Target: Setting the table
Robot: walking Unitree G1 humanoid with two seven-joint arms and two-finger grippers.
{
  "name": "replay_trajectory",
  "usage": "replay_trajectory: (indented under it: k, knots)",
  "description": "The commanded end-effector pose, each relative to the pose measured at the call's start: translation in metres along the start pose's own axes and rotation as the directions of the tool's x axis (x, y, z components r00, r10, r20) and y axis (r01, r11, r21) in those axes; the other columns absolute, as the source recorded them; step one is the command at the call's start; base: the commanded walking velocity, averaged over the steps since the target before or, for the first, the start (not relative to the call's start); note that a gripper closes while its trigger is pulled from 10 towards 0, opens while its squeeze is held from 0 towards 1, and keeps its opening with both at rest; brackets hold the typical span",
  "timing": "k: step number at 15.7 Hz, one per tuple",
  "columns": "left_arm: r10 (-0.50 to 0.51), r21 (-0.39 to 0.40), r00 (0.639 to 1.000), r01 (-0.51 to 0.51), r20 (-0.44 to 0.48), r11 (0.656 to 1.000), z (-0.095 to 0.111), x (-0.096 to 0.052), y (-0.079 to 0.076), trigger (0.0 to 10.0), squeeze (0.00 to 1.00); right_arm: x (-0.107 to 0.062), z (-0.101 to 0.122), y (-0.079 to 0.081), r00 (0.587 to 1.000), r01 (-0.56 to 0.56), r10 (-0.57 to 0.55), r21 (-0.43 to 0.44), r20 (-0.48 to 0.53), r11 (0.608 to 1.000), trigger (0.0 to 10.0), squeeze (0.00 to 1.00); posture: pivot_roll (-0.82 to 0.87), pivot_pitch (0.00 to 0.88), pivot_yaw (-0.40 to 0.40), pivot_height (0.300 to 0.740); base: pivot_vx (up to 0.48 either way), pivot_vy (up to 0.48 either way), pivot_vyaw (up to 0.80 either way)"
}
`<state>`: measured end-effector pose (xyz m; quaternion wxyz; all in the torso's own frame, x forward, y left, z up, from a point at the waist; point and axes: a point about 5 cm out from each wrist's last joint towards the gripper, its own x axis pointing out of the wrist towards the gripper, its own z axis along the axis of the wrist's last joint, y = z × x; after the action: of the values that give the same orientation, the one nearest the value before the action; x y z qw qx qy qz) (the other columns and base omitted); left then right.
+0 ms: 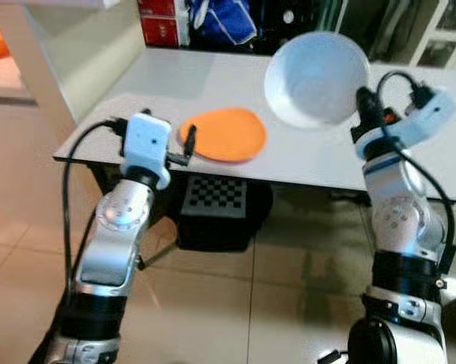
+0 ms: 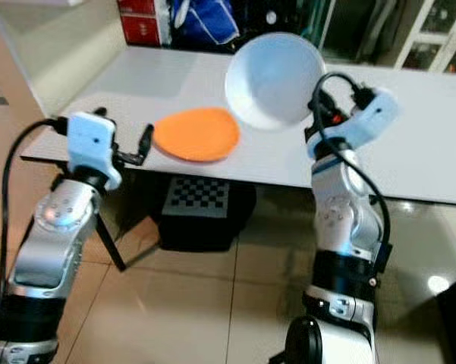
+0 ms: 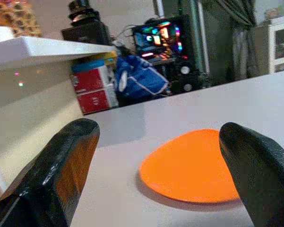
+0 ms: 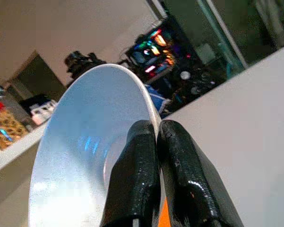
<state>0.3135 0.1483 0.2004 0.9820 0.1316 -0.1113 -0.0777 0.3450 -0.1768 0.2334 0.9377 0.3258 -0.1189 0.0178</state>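
Note:
An orange plate (image 1: 224,134) lies flat near the front edge of the white table (image 1: 319,152). My left gripper (image 1: 189,142) is open, level with the table edge just left of the plate; the plate (image 3: 191,166) sits between and beyond its fingertips. A white bowl (image 1: 317,77) is held tilted above the table, right of the plate, its inside facing me. My right gripper (image 4: 156,137) is shut on the bowl (image 4: 85,161), pinching its rim at the bowl's right side.
A black box with a checkerboard panel (image 1: 215,199) stands under the table. Red boxes (image 1: 162,21) and a blue bag (image 1: 221,19) sit behind the table's far edge. A beige counter (image 1: 57,53) rises at the left. Tiled floor lies around my legs.

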Motion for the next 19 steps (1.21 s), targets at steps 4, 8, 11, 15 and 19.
replay_trajectory:
  k: [4, 8, 11, 15, 19]
  knots:
    - [0.009, 0.02, 1.0, -0.01, 0.012, 1.0, 0.002, -0.001, 0.006, 10.0, 0.0, 0.012, 0.002, 0.021, 0.996, -0.093, 0.093, 0.063, 0.009, 0.994, 10.0, 0.0, 0.02, 0.0, -0.034, 0.74, 0.382, 0.0, 0.0]
    - [0.013, 0.025, 1.0, -0.013, 0.017, 1.0, 0.003, 0.0, 0.009, 10.0, 0.0, 0.014, -0.003, 0.02, 0.997, -0.08, 0.08, 0.058, -0.006, 0.995, 10.0, 0.0, 0.01, 0.0, -0.027, 0.74, 0.383, 0.0, 0.0]
    - [0.002, 0.02, 1.0, -0.002, 0.019, 1.0, 0.003, 0.003, 0.005, 10.0, 0.0, 0.014, -0.007, 0.015, 0.999, -0.036, 0.037, 0.022, -0.026, 0.999, 10.0, 0.0, -0.01, 0.0, -0.009, 0.74, 0.381, 0.0, 0.0]
    - [-0.027, 0.015, 0.999, 0.026, 0.022, 1.0, 0.002, 0.004, -0.004, 10.0, 0.0, 0.013, -0.005, 0.008, 1.0, -0.013, 0.012, -0.042, -0.027, 0.999, 10.0, 0.0, 0.0, 0.0, -0.014, 0.74, 0.382, 0.0, 0.0]
    - [-0.042, 0.021, 0.999, 0.042, 0.002, 0.999, -0.003, -0.004, -0.006, 10.0, 0.0, 0.005, -0.023, -0.008, 0.991, 0.022, -0.043, -0.167, -0.123, 0.986, 10.0, 0.0, 0.01, 0.0, -0.031, 0.74, 0.381, 0.0, 0.0]
